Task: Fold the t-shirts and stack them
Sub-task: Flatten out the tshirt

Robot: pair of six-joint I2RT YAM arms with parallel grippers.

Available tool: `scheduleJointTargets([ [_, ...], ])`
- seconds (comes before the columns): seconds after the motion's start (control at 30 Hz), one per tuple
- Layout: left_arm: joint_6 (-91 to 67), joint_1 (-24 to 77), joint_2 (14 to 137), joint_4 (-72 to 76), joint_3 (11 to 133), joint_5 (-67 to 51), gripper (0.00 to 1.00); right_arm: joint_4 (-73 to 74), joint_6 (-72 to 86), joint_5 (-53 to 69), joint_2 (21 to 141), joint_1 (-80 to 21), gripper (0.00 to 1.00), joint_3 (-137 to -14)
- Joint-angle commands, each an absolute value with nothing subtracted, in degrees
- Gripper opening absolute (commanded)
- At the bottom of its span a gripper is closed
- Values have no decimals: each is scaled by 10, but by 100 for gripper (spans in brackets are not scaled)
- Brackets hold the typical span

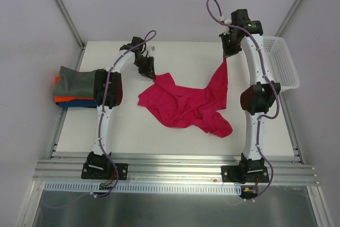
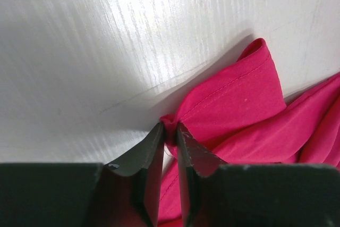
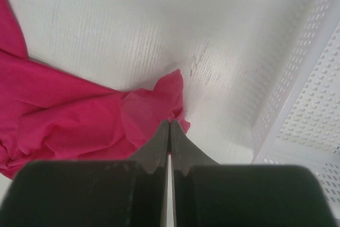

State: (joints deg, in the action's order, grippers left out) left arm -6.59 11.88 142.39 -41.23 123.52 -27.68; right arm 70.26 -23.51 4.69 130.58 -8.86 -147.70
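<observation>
A magenta-red t-shirt (image 1: 183,104) lies crumpled in the middle of the white table. My left gripper (image 1: 147,71) is closing on its left corner; in the left wrist view the cloth (image 2: 234,99) bunches between the jaws of the left gripper (image 2: 170,128). My right gripper (image 1: 228,54) is shut on another corner and holds it lifted, so a strip of cloth hangs from it. In the right wrist view the shirt (image 3: 79,115) runs into the closed right gripper (image 3: 170,125). A stack of folded shirts (image 1: 74,87), grey on top of orange and blue, sits at the left.
A white lattice basket (image 1: 281,62) stands at the table's right edge, close to my right arm; its wall shows in the right wrist view (image 3: 303,78). The table (image 1: 175,51) ends at metal rails near the arm bases.
</observation>
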Motion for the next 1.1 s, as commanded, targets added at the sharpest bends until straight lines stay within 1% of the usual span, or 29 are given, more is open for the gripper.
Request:
scheduleJointTargets([
  [0.0, -56, 111, 1435, -419, 1238, -236, 15, 699, -235, 37, 1299, -98, 1, -1490],
  [0.03, -57, 111, 1434, -419, 1238, -235, 10, 698, -235, 34, 1300, -98, 1, -1491],
  [0.07, -57, 110, 1433, -419, 1238, -234, 7, 699, -236, 34, 1302, -101, 1, -1492],
  [0.2, -56, 105, 1419, -420, 1236, -234, 5, 695, -242, 23, 1304, -104, 1, -1499],
  [0.3, -48, 100, 1387, -421, 1233, -223, 0, 693, -249, 4, 1298, -102, 1, -1501],
  [0.43, -23, 90, 1329, -428, 1249, -223, 0, 682, -254, -25, 1271, -89, 1, -1503],
  [0.5, -6, 85, 1300, -435, 1277, -225, 0, 677, -259, -34, 1247, -80, 1, -1504],
  [0.67, 12, 79, 1278, -503, 1414, -252, 0, 663, -286, -54, 1190, -70, 1, -1500],
  [0.9, 47, 84, 1180, -523, 1369, -287, 0, 636, -300, -69, 1115, -70, 1, -1513],
  [1.0, 73, 89, 1132, -529, 1339, -273, 0, 629, -286, -62, 1094, -65, 1, -1525],
  [1.03, 79, 91, 1121, -529, 1334, -249, 0, 624, -286, -61, 1080, -65, 1, -1525],
  [1.07, 82, 91, 1100, -529, 1329, -238, 0, 610, -287, -58, 1065, -65, 1, -1507],
])
